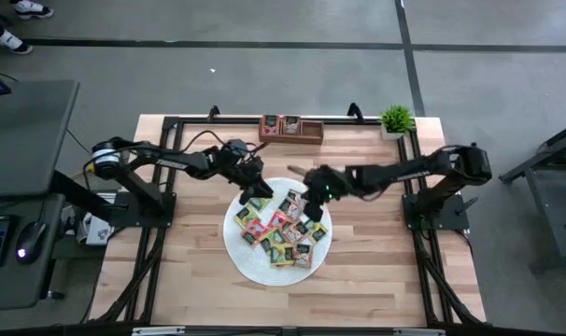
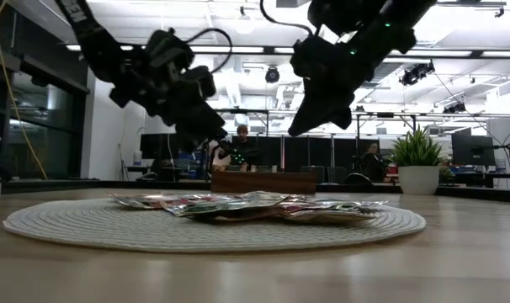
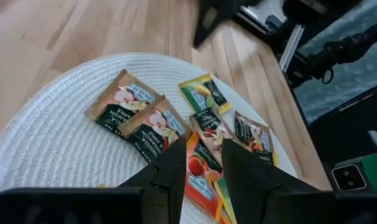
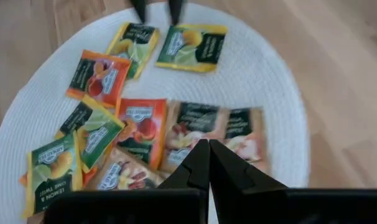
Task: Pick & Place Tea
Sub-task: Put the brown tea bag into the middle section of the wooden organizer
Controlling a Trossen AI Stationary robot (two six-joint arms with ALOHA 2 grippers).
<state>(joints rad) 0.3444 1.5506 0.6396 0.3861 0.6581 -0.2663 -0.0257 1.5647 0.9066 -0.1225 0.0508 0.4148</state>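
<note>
Several tea packets (image 1: pixel 281 227) in red, orange, yellow and green lie flat, some overlapping, on a round white woven mat (image 1: pixel 250 261); they also show as a low pile in the low view (image 2: pixel 255 206). My left gripper (image 1: pixel 256 185) hovers open above the mat's far left part, with packets (image 3: pixel 145 115) below its fingers (image 3: pixel 204 149). My right gripper (image 1: pixel 314 191) hovers shut above the mat's far right part, over the packets (image 4: pixel 139 124). In the low view both the left gripper (image 2: pixel 211 135) and the right gripper (image 2: pixel 294 128) hang clear above the pile. Neither holds anything.
A brown wooden tray (image 1: pixel 290 129) with packets in it stands at the table's far edge, seen behind the mat in the low view (image 2: pixel 263 181). A small potted plant (image 1: pixel 395 119) stands at the far right corner. Bare wood lies left, right and near of the mat.
</note>
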